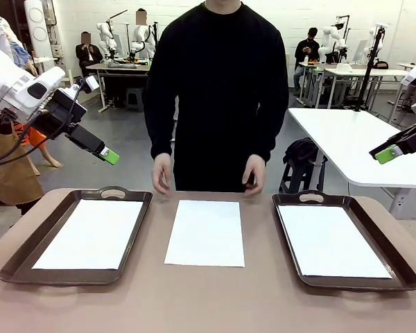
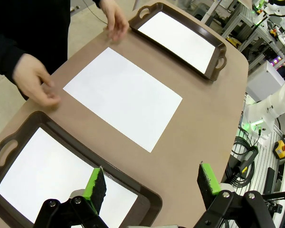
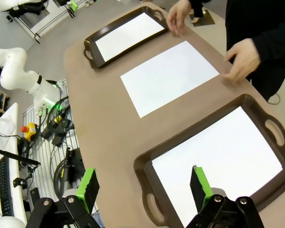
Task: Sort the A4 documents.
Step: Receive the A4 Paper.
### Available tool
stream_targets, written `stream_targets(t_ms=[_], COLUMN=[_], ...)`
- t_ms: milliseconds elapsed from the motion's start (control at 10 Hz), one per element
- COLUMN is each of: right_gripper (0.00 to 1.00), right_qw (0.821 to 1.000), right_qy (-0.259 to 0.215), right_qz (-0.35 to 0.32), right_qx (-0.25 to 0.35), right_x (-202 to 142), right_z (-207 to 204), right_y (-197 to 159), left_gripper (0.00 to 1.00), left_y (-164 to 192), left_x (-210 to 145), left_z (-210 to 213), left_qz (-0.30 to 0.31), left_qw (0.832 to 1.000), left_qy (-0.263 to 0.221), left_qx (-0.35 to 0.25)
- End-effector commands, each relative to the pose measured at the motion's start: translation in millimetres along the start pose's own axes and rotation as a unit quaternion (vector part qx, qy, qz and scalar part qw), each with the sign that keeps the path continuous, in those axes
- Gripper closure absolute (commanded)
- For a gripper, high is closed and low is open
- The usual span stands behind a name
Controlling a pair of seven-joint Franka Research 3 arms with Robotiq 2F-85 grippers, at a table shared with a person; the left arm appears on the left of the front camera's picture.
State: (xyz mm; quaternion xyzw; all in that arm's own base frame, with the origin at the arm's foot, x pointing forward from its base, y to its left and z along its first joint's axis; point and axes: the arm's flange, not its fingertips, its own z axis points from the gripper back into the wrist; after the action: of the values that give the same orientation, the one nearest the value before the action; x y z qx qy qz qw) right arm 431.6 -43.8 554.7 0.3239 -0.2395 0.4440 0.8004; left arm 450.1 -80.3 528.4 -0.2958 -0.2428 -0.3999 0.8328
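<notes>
A white A4 document [image 1: 205, 232] lies flat on the bare table between two dark brown trays. Another sheet [image 1: 90, 233] rests inside the left tray [image 1: 28, 255], and a third [image 1: 333, 241] inside the right tray [image 1: 388, 246]. My left gripper [image 1: 109, 156] hangs open, high above the left tray's far end. My right gripper [image 1: 385, 154] hovers open, high beyond the right tray. In the left wrist view the gripper [image 2: 152, 183] is open over the near tray's edge, with the middle sheet [image 2: 123, 95] ahead. In the right wrist view the gripper [image 3: 145, 183] is open above its tray [image 3: 145, 164].
A person in black stands at the far side, both hands [image 1: 162, 172] [image 1: 254, 173] hovering at the table's far edge just beyond the middle sheet. White tables [image 1: 353, 139] and a stool stand behind on the right. Cables and equipment lie on the slatted metal base beside the table [image 3: 57, 128].
</notes>
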Motion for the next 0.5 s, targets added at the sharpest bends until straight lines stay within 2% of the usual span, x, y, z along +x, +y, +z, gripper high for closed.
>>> stream_targets(t_ms=[0, 400], right_gripper=[0.00, 0.00], right_qw=[1.000, 1.000], right_qy=[0.001, 0.001], right_qz=[0.001, 0.001], right_qx=[0.001, 0.001], right_x=[0.5, 0.5], right_z=[-0.7, -0.7], right_y=[0.2, 0.2], left_gripper=[0.00, 0.00], left_y=[-0.3, -0.3], left_x=[-0.5, -0.5], left_z=[1.0, 1.0], left_qz=[0.000, 0.000], left_qw=[1.000, 1.000], left_qy=[-0.002, -0.002], left_qx=[-0.003, -0.003])
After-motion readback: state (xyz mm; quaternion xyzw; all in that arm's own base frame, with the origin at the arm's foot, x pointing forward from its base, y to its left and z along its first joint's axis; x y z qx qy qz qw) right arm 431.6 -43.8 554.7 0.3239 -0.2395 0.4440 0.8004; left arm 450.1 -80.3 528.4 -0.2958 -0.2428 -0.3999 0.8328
